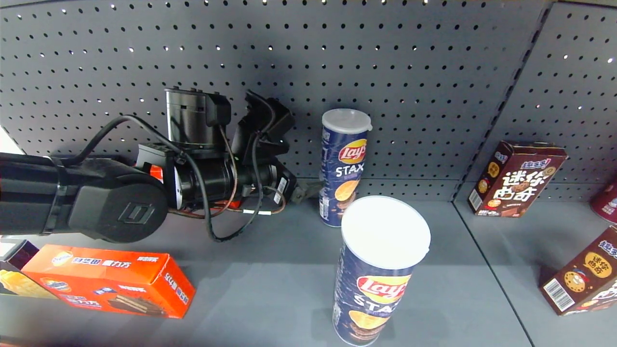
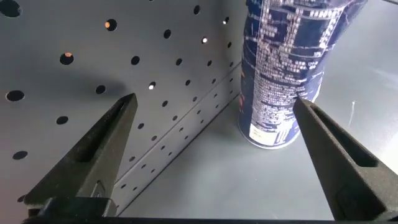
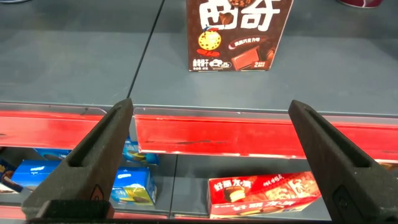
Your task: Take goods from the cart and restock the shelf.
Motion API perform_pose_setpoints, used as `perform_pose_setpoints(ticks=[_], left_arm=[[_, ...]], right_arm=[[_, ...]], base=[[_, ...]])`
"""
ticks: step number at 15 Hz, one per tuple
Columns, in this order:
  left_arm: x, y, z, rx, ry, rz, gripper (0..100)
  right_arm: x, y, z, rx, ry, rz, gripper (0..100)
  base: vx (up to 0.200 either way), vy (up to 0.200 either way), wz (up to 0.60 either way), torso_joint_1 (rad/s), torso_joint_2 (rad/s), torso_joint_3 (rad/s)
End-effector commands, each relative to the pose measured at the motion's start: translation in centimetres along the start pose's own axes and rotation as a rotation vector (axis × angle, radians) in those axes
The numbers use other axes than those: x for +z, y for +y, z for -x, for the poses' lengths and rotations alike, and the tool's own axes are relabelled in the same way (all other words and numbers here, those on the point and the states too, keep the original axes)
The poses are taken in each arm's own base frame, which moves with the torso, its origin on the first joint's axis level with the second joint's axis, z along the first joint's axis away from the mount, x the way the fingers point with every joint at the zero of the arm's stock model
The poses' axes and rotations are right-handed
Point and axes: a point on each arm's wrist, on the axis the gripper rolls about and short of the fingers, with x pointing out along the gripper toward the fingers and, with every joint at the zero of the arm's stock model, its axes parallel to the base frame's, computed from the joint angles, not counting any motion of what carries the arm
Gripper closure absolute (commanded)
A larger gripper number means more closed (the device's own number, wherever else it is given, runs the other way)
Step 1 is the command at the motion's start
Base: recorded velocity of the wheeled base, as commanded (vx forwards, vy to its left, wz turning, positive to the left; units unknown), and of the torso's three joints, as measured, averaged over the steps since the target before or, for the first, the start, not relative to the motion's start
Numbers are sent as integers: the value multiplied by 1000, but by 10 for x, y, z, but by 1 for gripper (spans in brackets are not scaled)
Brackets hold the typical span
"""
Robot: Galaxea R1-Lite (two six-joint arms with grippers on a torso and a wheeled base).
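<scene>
Two blue chip cans with white lids stand upright on the grey shelf: one at the back by the pegboard, one nearer the front. My left gripper sits just left of the back can, low over the shelf. In the left wrist view this gripper is open, and the back can stands just beyond one fingertip, outside the gap. My right gripper is open and holds nothing, facing the shelf's red front strip.
An orange box lies flat at the shelf's front left. Brown cookie boxes stand in the right bay, one seen ahead of the right gripper. A red can is at the far right. Lower shelf holds blue boxes and a red box.
</scene>
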Motion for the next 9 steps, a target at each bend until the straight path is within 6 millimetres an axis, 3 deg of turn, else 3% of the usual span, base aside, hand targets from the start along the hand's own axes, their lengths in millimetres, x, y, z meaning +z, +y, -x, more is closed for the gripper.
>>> perform_pose_setpoints(ticks=[1,5,9], left_arm=[[-3,0,-3,0,8,2,0],[-5,5,1,13,13,6,0],[6,12,23,51,-21,0,0]], right_arm=[[0,0,0,-1,2,0,0],[0,0,0,-1,2,0,0],[0,0,0,0,2,0,0]], base=[[0,0,0,0,0,0],[0,0,0,0,0,0],[0,0,0,0,0,0]])
